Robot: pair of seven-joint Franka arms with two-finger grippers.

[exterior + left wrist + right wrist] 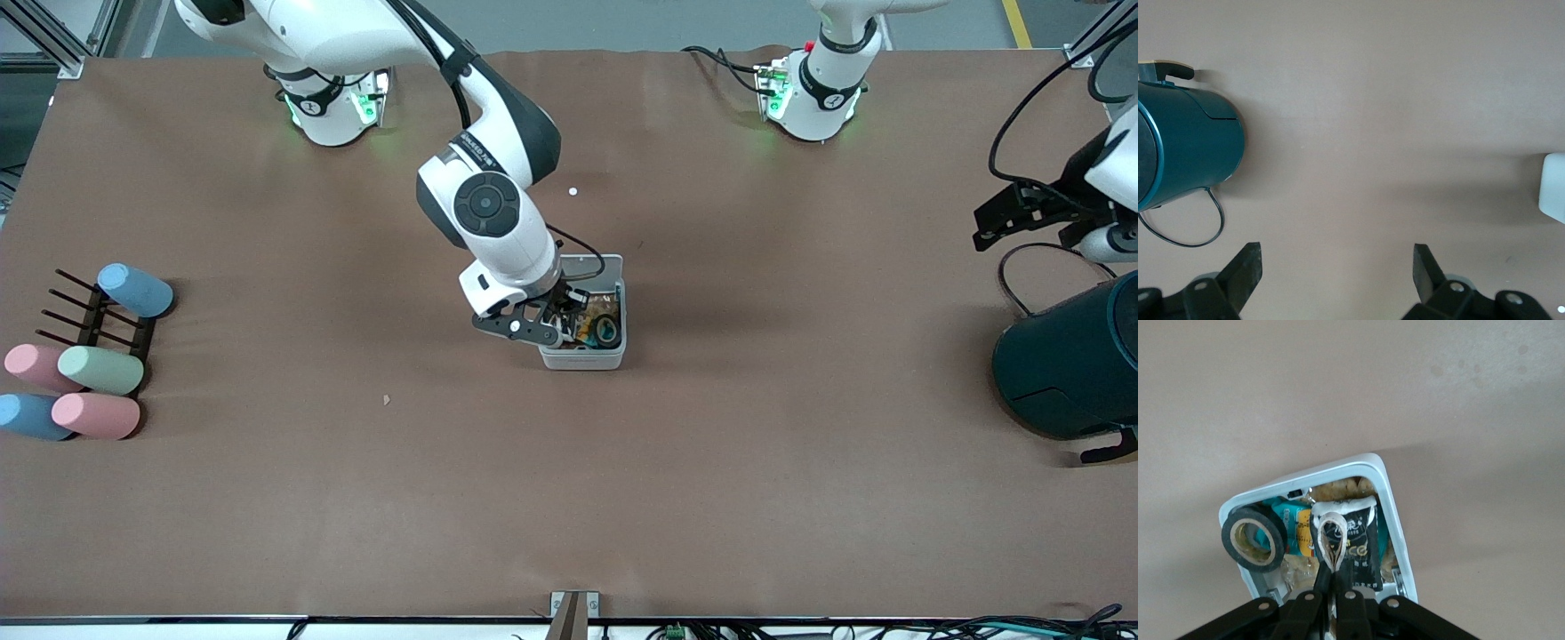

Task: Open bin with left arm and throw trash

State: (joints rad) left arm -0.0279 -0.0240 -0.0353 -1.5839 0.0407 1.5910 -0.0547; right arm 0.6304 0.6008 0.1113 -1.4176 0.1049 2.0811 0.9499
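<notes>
A small white-grey bin [587, 356] is sitting open near the middle of a brown table [711, 489], its lid [591, 267] tipped up on the edge nearer the robots' bases. The right gripper [558, 322] is reaching down over the open bin, and in the right wrist view its fingers are pressed together, pinching a beige rubber-band loop [1333, 537] that is hanging just above the contents. Inside the bin, a black tape roll [1253, 538] is leaning against one wall and a crumpled dark wrapper [1358, 543] is lying beside it, directly under the loop. The left gripper [1337, 280] is waiting with its fingers spread wide over bare table at the left arm's end, near a large dark teal container [1071, 364] lying on its side. The step in hand appears to be dropping the last piece of trash: several pieces are already in the bin and the loop is the last. The next move likely calls for the right gripper spreading its fingers so the loop falls inside, then rising straight up without catching the bin's rim.
</notes>
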